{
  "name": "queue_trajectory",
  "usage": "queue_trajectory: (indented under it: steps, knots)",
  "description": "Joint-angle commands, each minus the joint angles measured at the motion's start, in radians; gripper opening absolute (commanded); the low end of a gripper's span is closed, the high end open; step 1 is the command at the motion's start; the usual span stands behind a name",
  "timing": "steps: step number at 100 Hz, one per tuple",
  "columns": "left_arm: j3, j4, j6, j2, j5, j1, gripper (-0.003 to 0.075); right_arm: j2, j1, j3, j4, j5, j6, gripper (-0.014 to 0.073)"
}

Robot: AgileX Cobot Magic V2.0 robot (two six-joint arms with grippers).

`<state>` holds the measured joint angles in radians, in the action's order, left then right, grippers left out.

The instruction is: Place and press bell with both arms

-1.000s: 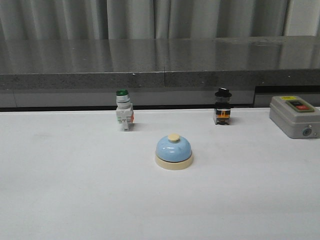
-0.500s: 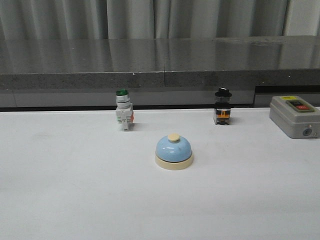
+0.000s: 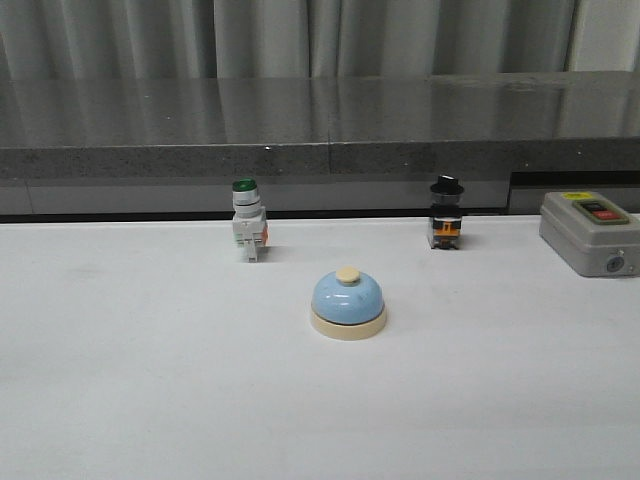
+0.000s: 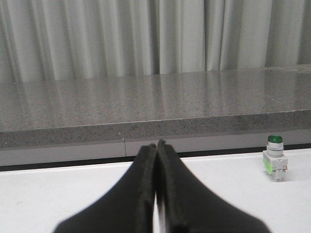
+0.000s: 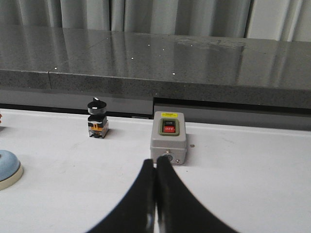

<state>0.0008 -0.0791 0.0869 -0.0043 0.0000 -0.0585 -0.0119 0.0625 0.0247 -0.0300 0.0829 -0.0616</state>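
Front view, near to far: the white table [image 3: 150, 400] is bare in the near part, no arm visible here. The bell [image 3: 348, 303] sits upright about mid-table, light-blue dome on a cream base, cream button on top, nothing touching it. Behind it to the left stands the green-capped switch [image 3: 247, 232], behind to the right the black-knob switch [image 3: 446, 213], both well apart from the bell. The grey box [image 3: 590, 232] with a red button sits at the far right edge. Past all that, a dark speckled counter [image 3: 320, 130] and grey curtains [image 3: 300, 35].

Left wrist view: left claw [image 4: 156, 148] is closed, the 2 black fingers pressed tip to tip, holding nothing (hovering above the table, contact not clear). The green-capped switch [image 4: 274, 158] stands well beyond it off to 1 side.

Right wrist view: right claw [image 5: 155, 165] is also closed, fingers together, empty. Just past its tips is the grey box [image 5: 168, 138], red and green buttons on its face. The black-knob switch [image 5: 97, 118] stands further off, and a sliver of the bell [image 5: 8, 167] shows at the frame edge, apart from the claw.
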Motion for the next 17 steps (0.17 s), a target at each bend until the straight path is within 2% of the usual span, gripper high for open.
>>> queue_trajectory:
  steps: [1, 17]
  knots:
    - [0.042, 0.001, -0.01, -0.029, -0.082, -0.005, -0.002, -0.018, -0.003, -0.013, 0.007, -0.088, -0.003, -0.006]
    - [0.042, 0.001, -0.01, -0.029, -0.082, -0.005, -0.002, -0.018, -0.003, -0.013, 0.007, -0.088, -0.003, -0.006]
